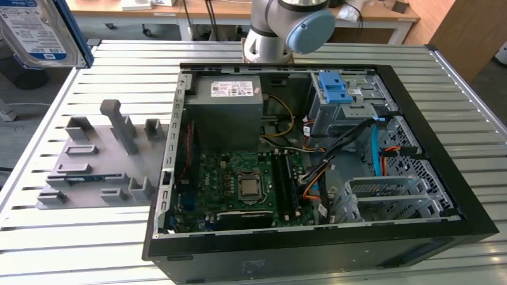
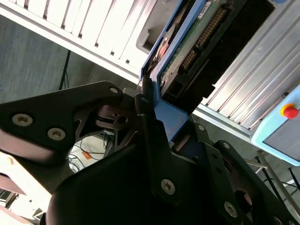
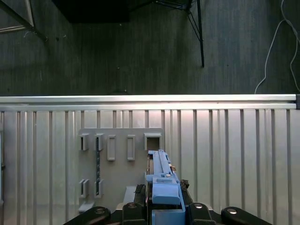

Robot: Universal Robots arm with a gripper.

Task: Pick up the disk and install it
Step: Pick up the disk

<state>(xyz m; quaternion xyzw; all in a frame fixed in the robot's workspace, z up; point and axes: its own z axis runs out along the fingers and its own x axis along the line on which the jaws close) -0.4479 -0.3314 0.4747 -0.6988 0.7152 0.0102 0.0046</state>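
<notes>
Exterior view: high, angled down over open case (image 1: 317, 246) on tabletop (image 1: 79, 243). Arm (image 1: 285, 29) at its 12 o'clock, disk (image 1: 40, 35) close to the lens at 10 o'clock.
First wrist view: looks down past tool (image 3: 163, 199) onto fixture plate (image 3: 117, 183). Exterior view shares the plate, at 9 o'clock.
Second wrist view: very near, sighting along tool to disk, tabletop slats behind.

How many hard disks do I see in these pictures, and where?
1. The disk is held up at the exterior view's upper left, clamped by the gripper, as both wrist views show. Others may sit hidden inside the drive bay.
</notes>
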